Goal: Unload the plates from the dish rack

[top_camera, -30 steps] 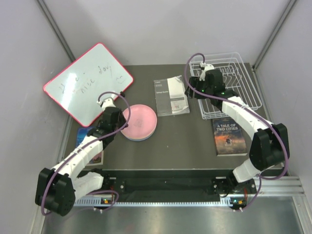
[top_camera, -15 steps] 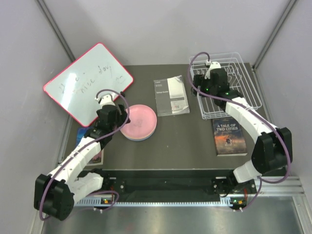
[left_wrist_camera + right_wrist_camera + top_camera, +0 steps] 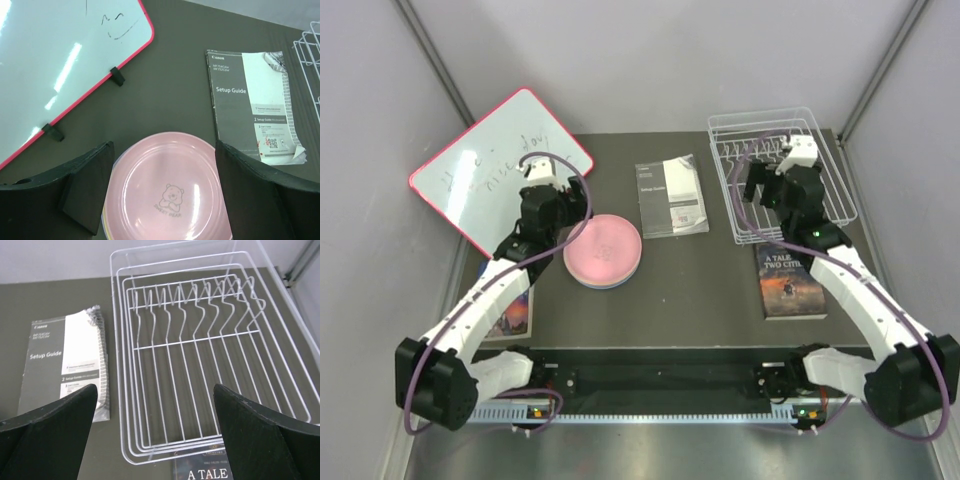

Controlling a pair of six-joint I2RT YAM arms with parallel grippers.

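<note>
A pink plate (image 3: 607, 249) with a bear print lies on top of a stack on the table, left of centre. Pale edges of other plates show under its left rim in the left wrist view (image 3: 170, 195). The white wire dish rack (image 3: 781, 175) stands at the back right and holds no plates; it also shows in the right wrist view (image 3: 200, 365). My left gripper (image 3: 568, 222) (image 3: 164, 150) is open and empty, above the stack's far-left edge. My right gripper (image 3: 778, 200) (image 3: 155, 390) is open and empty, above the rack's near edge.
A red-framed whiteboard (image 3: 500, 170) leans at the back left. A Setup Guide booklet (image 3: 671, 197) lies between the stack and the rack. A book (image 3: 790, 278) lies just in front of the rack. Another book (image 3: 510, 312) lies under my left arm.
My left gripper has drawn back and up from the plate stack towards the whiteboard. My right gripper has moved right and up across the rack, from its left side towards its middle.
</note>
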